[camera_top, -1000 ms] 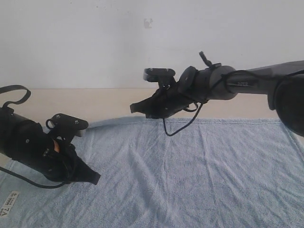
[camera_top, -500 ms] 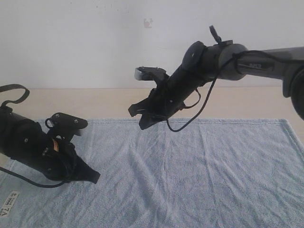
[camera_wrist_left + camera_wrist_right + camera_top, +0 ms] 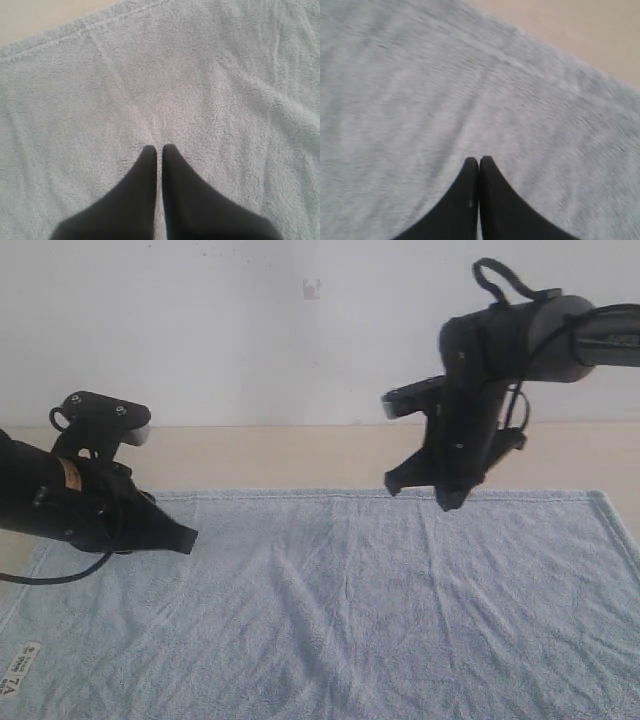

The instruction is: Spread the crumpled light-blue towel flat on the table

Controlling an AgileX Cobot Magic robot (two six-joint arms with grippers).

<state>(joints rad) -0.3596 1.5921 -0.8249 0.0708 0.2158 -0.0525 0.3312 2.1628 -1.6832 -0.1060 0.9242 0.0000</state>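
The light-blue towel (image 3: 380, 610) lies spread out over the beige table (image 3: 280, 455), with shallow creases and a small white label (image 3: 20, 682) at its near left corner. My left gripper (image 3: 188, 538) hovers over the towel's left part, shut and holding nothing. My right gripper (image 3: 420, 490) hangs above the towel's far edge, right of centre, also shut and empty. The left wrist view shows the shut tips (image 3: 159, 148) above fluffy towel (image 3: 200, 90). In the right wrist view the shut tips (image 3: 479, 160) sit over blurred towel (image 3: 420, 100).
A bare strip of table runs behind the towel below the white wall (image 3: 250, 330). A black cable (image 3: 40, 578) loops under the left arm. Table also shows at one corner of each wrist view (image 3: 30, 17) (image 3: 580, 30).
The right arm swung from the middle toward the right and rose. The left arm lifted. Both grippers stayed shut; the towel's far left edge moved back and straightened.
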